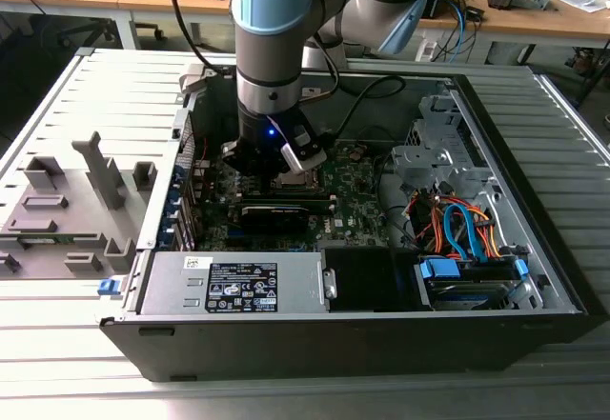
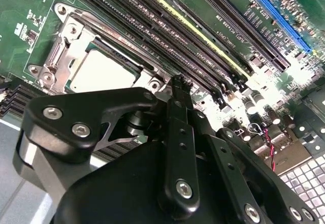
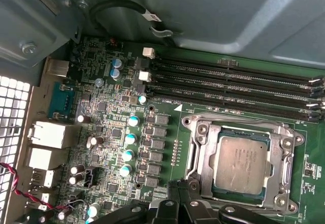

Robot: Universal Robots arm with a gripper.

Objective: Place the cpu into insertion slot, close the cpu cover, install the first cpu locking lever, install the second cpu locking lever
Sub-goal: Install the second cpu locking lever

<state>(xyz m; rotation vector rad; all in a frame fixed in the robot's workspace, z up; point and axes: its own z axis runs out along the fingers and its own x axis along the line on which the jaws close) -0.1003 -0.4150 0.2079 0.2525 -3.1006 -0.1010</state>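
We see the cpu (image 3: 242,163), a small flat square chip with a silvery-grey metal face, lying seated in the insertion slot (image 3: 281,201), a square socket with a metal rim. The cpu cover (image 3: 206,151), a thin dull-silver frame plate with a wide central window, lies down around the chip. In the second wrist view the chip (image 2: 104,71) shows pale, just beyond the tool (image 2: 179,89), whose black fingers are pressed together with nothing between them. Long narrow black memory slots (image 3: 238,89) run just beside the socket, leaving a slim strip of green motherboard (image 3: 109,127). In the exterior view the grey-and-blue robot arm (image 1: 272,49) reaches down into the open black computer case (image 1: 362,339), whose walls hem it in. The case rests on a ribbed grey metal desk (image 1: 562,125); wooden benches (image 1: 534,20) stand behind.
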